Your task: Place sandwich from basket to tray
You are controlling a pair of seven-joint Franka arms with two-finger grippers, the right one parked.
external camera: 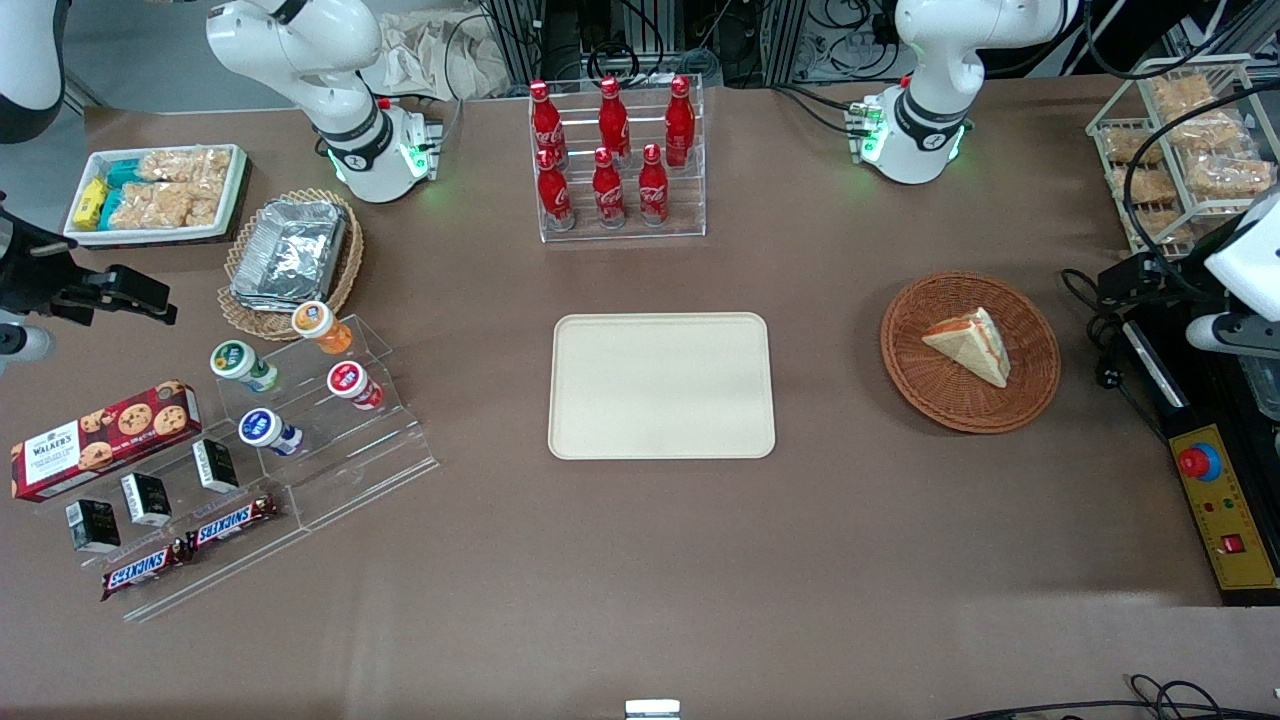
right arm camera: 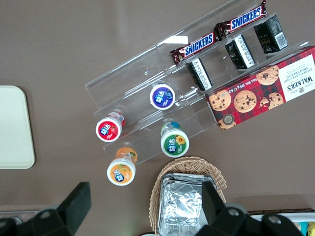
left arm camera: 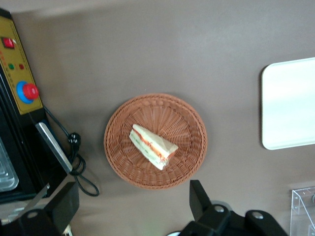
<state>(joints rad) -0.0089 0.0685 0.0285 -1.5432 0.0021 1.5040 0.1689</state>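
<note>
A: Where is the sandwich [external camera: 971,343]?
B: In the reddish wicker basket [external camera: 1030,385], toward the working arm's end of the bench [external camera: 640,560], lying flat with its red-orange and green filling edge showing. The cream tray [external camera: 661,386] sits mid-bench, apart from the basket

A: And the claw [left arm camera: 135,206]?
B: High above the basket, fingers spread wide, grasping nothing

A: Any writing?
B: Toward the parked arm's end: a red Walker's cookie box [external camera: 104,438] and two Snickers bars [external camera: 188,547] on a clear stand. Red Coca-Cola bottles [external camera: 610,150] stand farther from the camera than the tray
</note>
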